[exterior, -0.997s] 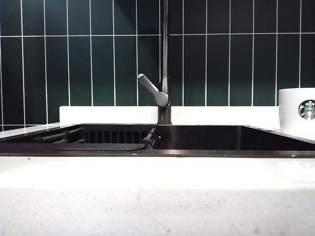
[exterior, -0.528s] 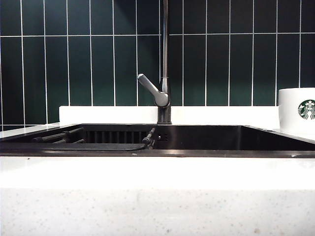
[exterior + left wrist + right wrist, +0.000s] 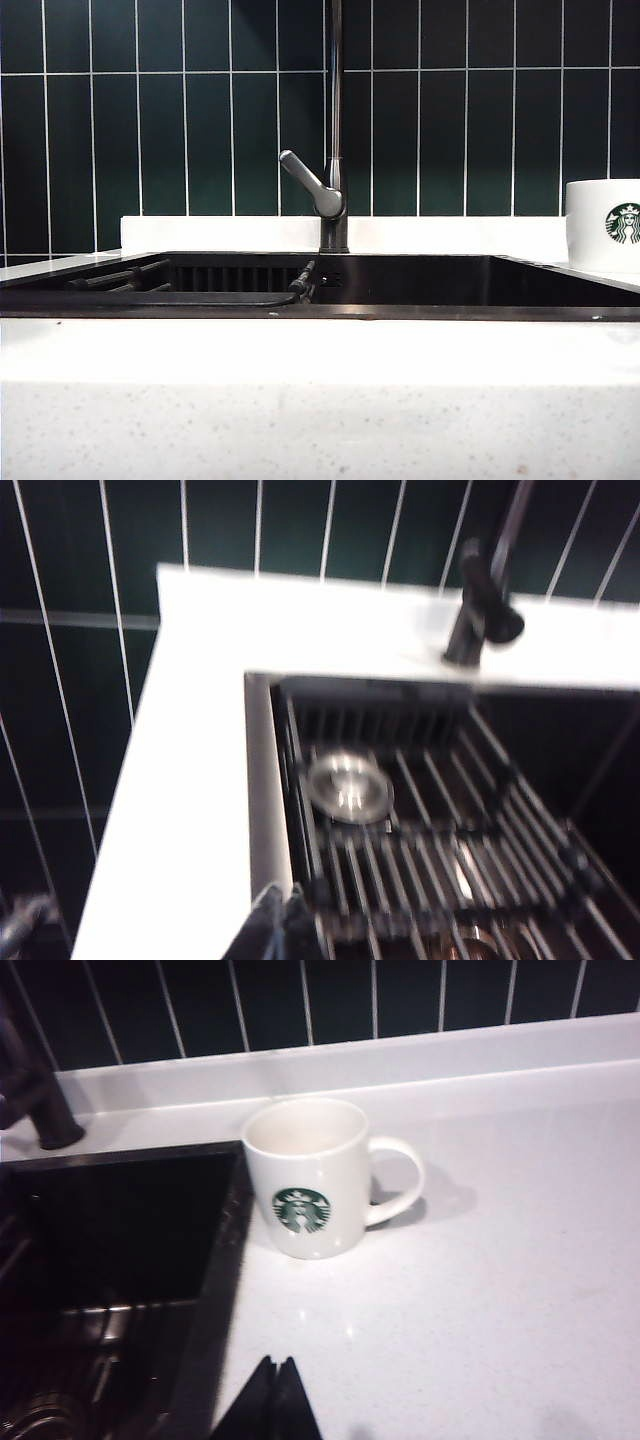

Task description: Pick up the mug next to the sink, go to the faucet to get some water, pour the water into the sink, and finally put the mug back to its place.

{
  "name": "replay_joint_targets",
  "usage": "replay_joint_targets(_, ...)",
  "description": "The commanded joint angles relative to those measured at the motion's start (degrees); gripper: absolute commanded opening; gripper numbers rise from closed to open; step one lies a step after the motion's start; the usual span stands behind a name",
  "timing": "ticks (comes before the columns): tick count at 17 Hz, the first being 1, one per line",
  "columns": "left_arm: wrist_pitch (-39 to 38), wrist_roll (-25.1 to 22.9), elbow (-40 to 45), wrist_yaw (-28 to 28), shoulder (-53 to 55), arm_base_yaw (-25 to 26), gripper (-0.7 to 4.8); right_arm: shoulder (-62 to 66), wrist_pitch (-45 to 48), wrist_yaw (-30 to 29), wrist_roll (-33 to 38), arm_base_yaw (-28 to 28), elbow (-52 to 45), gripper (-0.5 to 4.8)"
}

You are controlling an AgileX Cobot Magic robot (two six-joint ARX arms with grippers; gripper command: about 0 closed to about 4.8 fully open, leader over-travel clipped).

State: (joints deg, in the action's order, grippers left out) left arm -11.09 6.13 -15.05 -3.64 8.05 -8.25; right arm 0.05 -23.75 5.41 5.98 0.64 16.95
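The white mug [image 3: 316,1177] with the green logo stands upright and empty on the white counter beside the sink [image 3: 120,1230], its handle turned away from the basin; the exterior view shows the mug [image 3: 603,224] at the far right. My right gripper [image 3: 275,1365] is shut and empty, hovering over the counter a short way in front of the mug. My left gripper [image 3: 277,892] is shut and empty above the sink's rim [image 3: 262,780] at the basin's other end. The faucet [image 3: 334,130] rises behind the sink [image 3: 330,311], its lever angled left. Neither arm shows in the exterior view.
A dark wire rack [image 3: 430,850] lies in the basin over a round metal drain [image 3: 348,785]. Dark green tiles [image 3: 180,130] back a low white ledge [image 3: 230,233]. White speckled counter [image 3: 480,1300] spreads around the mug.
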Motion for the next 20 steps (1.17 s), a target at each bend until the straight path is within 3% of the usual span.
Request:
replay_joint_targets(1, 3.08, -0.48, 1.31, 0.00, -0.44, 0.00, -0.05, -0.17, 3.21, 1.09, -1.46, 0.00, -0.76, -0.06)
replay_joint_targets(8, 5.57, -1.90, 6.05, 0.44, -7.67, 0.00, -0.05, -0.17, 13.07, -0.55, -5.07, 0.02, -8.44, -0.06)
replay_joint_targets(13, 15.98, -2.67, 14.64, 1.31, -7.67, 0.00, -0.05, -0.17, 19.80, -1.75, -8.48, 0.04, -15.50, -0.06)
replay_joint_targets(16, 14.01, -9.09, 14.64, 2.51, -7.67, 0.02, -0.05, -0.20, 20.59, -2.71, -9.07, 0.02, -16.90, -0.06)
replay_joint_targets(20, 11.89, -8.90, 14.64, 12.17, -7.67, 0.02, -0.05, -0.20, 20.41, -2.82, -8.59, 0.02, -16.90, -0.06)
